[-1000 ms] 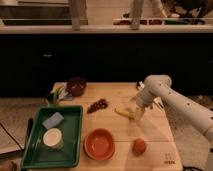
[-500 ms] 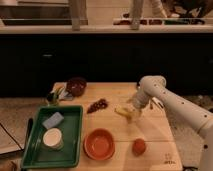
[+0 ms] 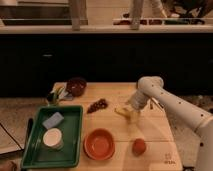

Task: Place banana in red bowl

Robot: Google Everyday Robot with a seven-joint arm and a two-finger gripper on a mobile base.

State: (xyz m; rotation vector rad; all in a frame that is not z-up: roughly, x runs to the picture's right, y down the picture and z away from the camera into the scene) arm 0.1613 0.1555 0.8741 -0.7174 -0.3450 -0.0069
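The banana (image 3: 123,113) is small, pale yellow and lies on the wooden table (image 3: 155,140) right of centre. My gripper (image 3: 133,113) hangs from the white arm coming in from the right and sits right at the banana's right end, touching or just over it. The red bowl (image 3: 99,144) is shallow, orange-red and empty, near the table's front edge, below and left of the banana.
A round orange-red fruit (image 3: 139,146) lies right of the red bowl. A dark grape bunch (image 3: 97,105) lies left of the banana. A small dark maroon bowl (image 3: 76,86) and a green packet (image 3: 56,95) stand at the back left. A green tray (image 3: 35,145) holds a blue sponge (image 3: 52,120) and a white cup (image 3: 52,138).
The arm has moved slightly down and left, keeping the gripper at the banana's right end. The banana and the other things have not moved.
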